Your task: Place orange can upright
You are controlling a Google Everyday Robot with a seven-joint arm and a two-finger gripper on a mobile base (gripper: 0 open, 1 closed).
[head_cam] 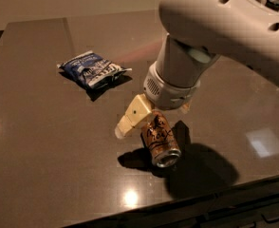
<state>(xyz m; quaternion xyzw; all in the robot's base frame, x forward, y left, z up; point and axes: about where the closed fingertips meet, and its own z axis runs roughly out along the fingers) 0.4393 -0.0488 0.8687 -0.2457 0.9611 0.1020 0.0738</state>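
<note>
The orange can [160, 140] lies on its side on the dark tabletop, near the front edge, its silver end facing the camera. Dark cursive lettering shows on its peach side. My gripper [151, 123] hangs under the big white arm, right over the can's far end. It is open. One cream finger [131, 118] slants down just left of the can. Only a stub of the other finger [185, 109] shows, behind the can on its right. The can's far end lies between them.
A blue and white crisp bag [91, 70] lies at the back left of the table [44, 141]. The table's front edge runs just below the can. The arm's shadow falls to the right of the can.
</note>
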